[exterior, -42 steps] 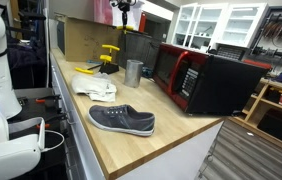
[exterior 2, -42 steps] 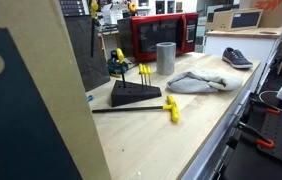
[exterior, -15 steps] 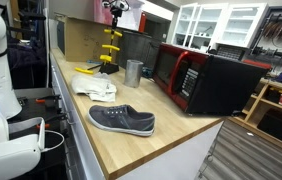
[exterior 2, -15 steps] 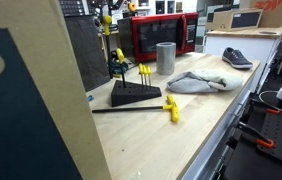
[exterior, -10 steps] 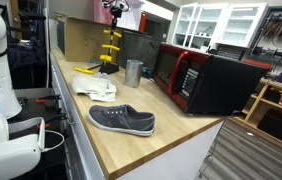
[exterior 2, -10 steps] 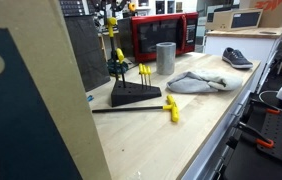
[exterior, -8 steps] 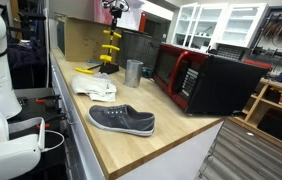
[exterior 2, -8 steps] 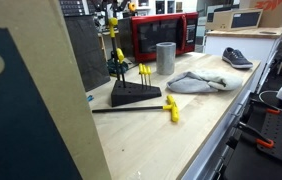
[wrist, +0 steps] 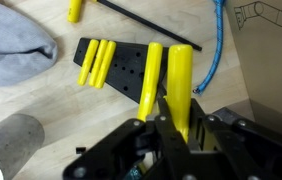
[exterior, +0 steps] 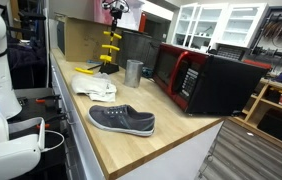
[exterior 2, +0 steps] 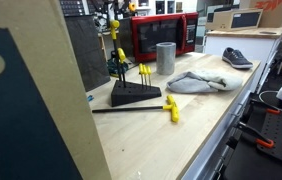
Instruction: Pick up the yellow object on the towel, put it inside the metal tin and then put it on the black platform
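- The gripper [wrist: 178,128] hangs high over the far end of the wooden counter [exterior: 131,140]. Its two fingers are pressed together on the top of the yellow object [wrist: 180,80], and I see no gap left between them and the handle.
- The yellow object hangs straight down, with its lower end reaching the black platform (a long piece is taken by its upper end so that the lower end goes first into a tin or onto a rest).
- Directly under it lies the black platform [wrist: 121,70], a sloped block that carries other yellow handles [wrist: 96,62] side by side. So I judge that the arm is lined up for the last step, the setting down on the platform.
- The metal tin [exterior 2: 166,57] stands upright near the platform. The grey towel [exterior 2: 196,82] lies crumpled beside it, with nothing yellow on it as far as I can see.
- In the wrist view a thinner yellow bar runs close beside the held one. I cannot say surely if it belongs to it or rests on the platform.
- The descent should be slow and vertical, because a swinging lower end could push the handles that lie there.
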Robot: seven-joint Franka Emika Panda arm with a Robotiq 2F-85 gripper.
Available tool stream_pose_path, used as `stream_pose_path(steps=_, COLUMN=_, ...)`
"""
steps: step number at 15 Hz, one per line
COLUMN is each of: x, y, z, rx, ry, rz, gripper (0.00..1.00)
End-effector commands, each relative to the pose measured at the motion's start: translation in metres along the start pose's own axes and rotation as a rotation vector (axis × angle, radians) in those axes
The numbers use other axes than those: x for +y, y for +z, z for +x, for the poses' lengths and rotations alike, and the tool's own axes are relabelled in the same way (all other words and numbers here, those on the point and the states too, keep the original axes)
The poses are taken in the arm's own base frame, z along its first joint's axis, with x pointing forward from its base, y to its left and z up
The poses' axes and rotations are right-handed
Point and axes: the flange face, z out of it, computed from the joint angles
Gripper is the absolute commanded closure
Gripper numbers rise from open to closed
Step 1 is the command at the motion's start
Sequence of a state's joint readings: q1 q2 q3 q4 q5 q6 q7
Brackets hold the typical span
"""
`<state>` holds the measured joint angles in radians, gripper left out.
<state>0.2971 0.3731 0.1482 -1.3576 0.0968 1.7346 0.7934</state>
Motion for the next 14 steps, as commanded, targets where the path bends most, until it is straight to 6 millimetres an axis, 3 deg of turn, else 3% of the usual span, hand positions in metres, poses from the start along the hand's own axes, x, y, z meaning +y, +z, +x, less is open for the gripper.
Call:
stream_pose_path(steps=1, x=0.004, y=-0.001, z=-0.001, rx=0.032, ry=0.026, rz=-0.03, gripper=0.94)
stream_pose_path(steps=14, x=-0.008, y=0.007, z=0.0, rx=0.101, ry=-0.014, rz=-0.034, gripper=0.94)
